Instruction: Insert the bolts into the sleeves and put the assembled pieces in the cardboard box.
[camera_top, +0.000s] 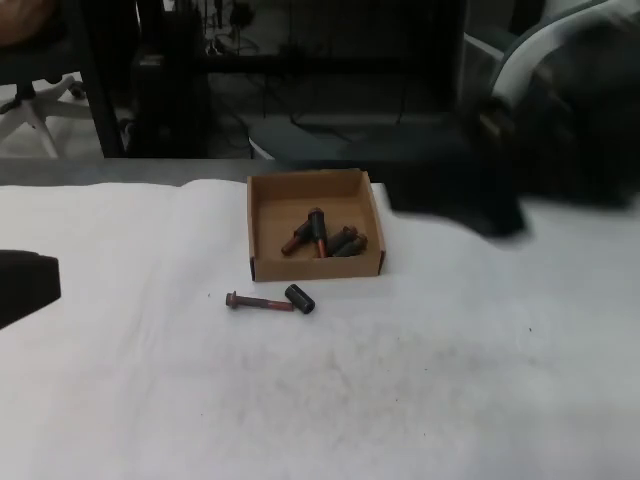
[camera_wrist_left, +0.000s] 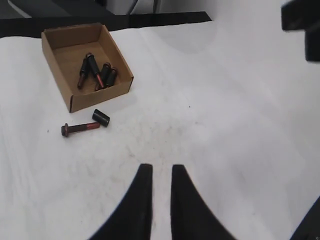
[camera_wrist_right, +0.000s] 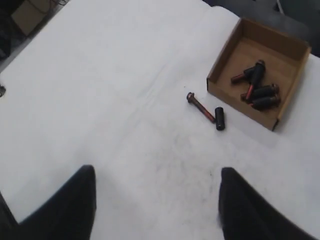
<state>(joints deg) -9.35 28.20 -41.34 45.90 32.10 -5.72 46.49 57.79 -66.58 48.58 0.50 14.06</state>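
Note:
A loose copper-coloured bolt (camera_top: 258, 302) (camera_wrist_left: 80, 128) (camera_wrist_right: 201, 107) lies on the white cloth just in front of the cardboard box (camera_top: 272, 212) (camera_wrist_left: 102, 95) (camera_wrist_right: 240, 107). A short black sleeve (camera_top: 300, 299) (camera_wrist_left: 101, 118) (camera_wrist_right: 219, 118) rests at the bolt's tip, apart from it. Several assembled pieces (camera_top: 330, 238) (camera_wrist_left: 97, 72) (camera_wrist_right: 257, 85) lie inside the box. My left gripper (camera_wrist_left: 159, 172) hovers well back from the bolt, fingers nearly together with nothing between them. My right gripper (camera_wrist_right: 155, 200) stands wide open and empty, high above the cloth.
The white cloth (camera_top: 420, 400) covers most of the bench. One dark arm (camera_top: 25, 285) sits at the left edge, and the other arm (camera_top: 560, 130) hangs blurred over the back right. Chairs and dark equipment stand behind the bench.

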